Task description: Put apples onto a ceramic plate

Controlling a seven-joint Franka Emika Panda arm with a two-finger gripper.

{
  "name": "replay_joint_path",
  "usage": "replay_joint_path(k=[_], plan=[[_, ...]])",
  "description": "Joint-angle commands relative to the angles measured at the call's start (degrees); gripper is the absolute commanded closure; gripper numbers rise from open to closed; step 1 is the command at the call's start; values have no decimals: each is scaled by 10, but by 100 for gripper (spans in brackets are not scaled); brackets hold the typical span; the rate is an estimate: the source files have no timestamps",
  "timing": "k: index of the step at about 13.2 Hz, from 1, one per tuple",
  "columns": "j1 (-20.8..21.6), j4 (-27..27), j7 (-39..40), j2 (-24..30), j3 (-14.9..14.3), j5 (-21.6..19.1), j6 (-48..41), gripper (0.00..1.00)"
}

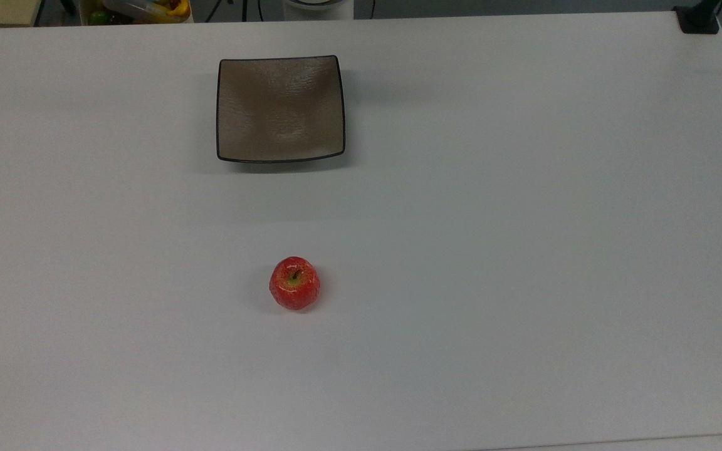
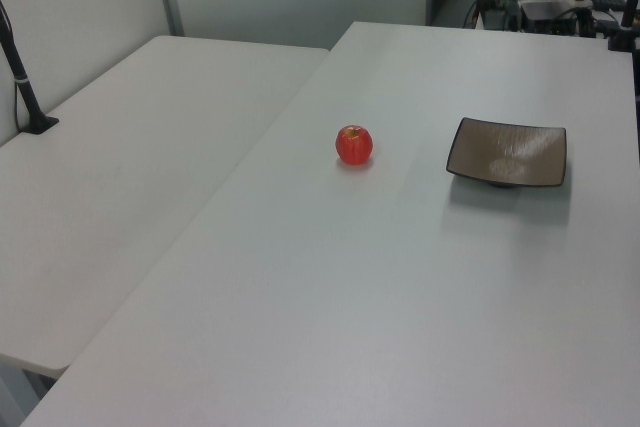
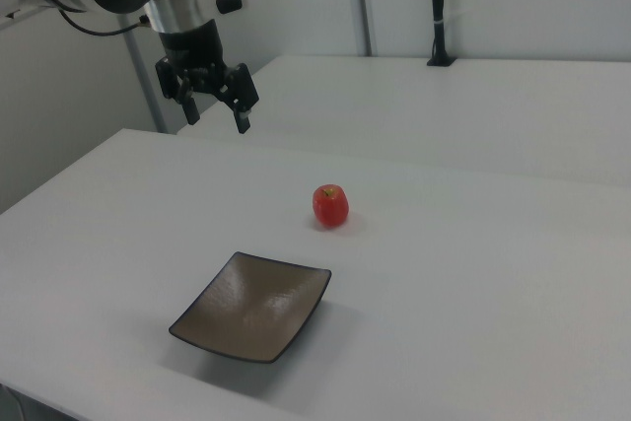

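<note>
White tabletop (image 1: 524, 250) spreads wide and flat, with a second white table (image 2: 120, 177) butted against it on the left view's left and pale partition walls behind. On the white surface sits a small red apple (image 1: 294, 283), upright, its yellow-green patch and short dark stem facing up, its skin glossy. In the top view it lies toward the near edge, a little left of centre. The square taupe-brown plate (image 1: 281, 108) with a thin black rim and upturned corners sits farther back in the top view, almost directly beyond the apple and well apart from it, holding nothing. In the left view the apple (image 2: 353, 145) is to the left of the plate (image 2: 507, 152); in the right view the apple (image 3: 331, 205) sits beyond the plate (image 3: 252, 307), which is nearer the camera.

At the right view's upper left, the arm's gripper (image 3: 217, 108) hangs in the air above the table, pointing downward, its two dark fingers (image 3: 243, 115) spread apart with nothing between them. It is well clear of both the apple and the plate. A black post (image 3: 437, 7) stands on the far table in the right view, and cluttered items lie beyond the table's far edge in the top view.
</note>
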State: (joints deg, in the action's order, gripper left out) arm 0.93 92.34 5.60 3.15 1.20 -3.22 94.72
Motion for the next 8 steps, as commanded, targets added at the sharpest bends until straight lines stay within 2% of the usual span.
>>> replay_joint_path(k=[1, 8], plan=[[7, -2, 7, 0, -3, 1, 3, 0], [7, -2, 14, -1, -4, 1, -1, 0]])
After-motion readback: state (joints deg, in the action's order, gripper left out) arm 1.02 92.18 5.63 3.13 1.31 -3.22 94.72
